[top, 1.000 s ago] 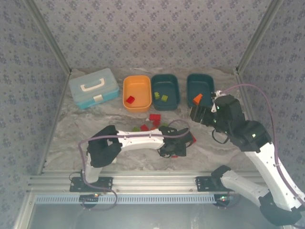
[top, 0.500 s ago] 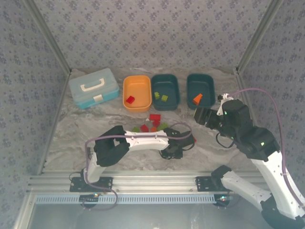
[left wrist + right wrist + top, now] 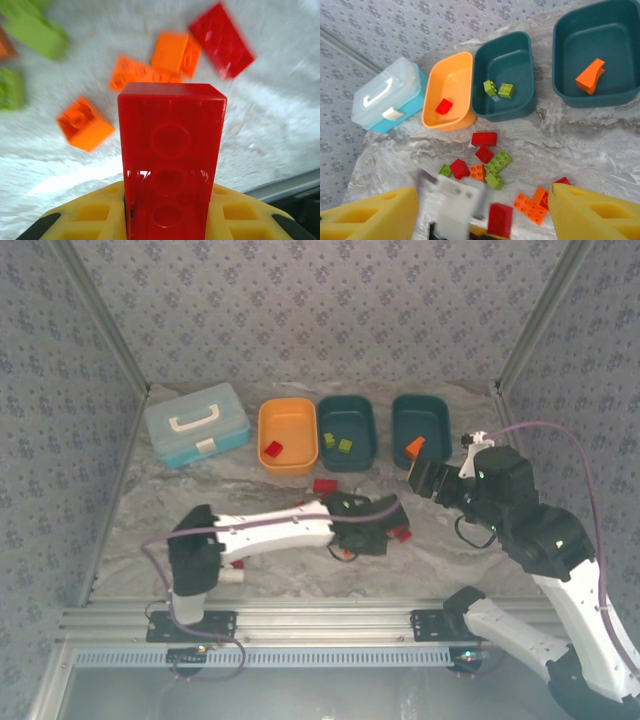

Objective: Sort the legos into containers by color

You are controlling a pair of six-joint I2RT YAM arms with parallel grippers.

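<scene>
— Where does the red brick (image 3: 171, 165) sit?
— It is pinched between the left pincer's (image 3: 372, 537) pads. Loose orange legos (image 3: 84, 123) lie on the table (image 3: 280, 115) just beyond its tip.
— And the right pincer (image 3: 425, 478)?
— Spread and holding nothing — the orange tub (image 3: 451, 90) and two teal tubs (image 3: 505, 75) lie ahead of it.

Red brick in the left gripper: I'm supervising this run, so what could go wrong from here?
The left gripper holds the red brick by one end, so it may pivot or slip in transit. The orange tub sits right beside the teal tub with green bricks; an off-centre release could land it there.
</scene>
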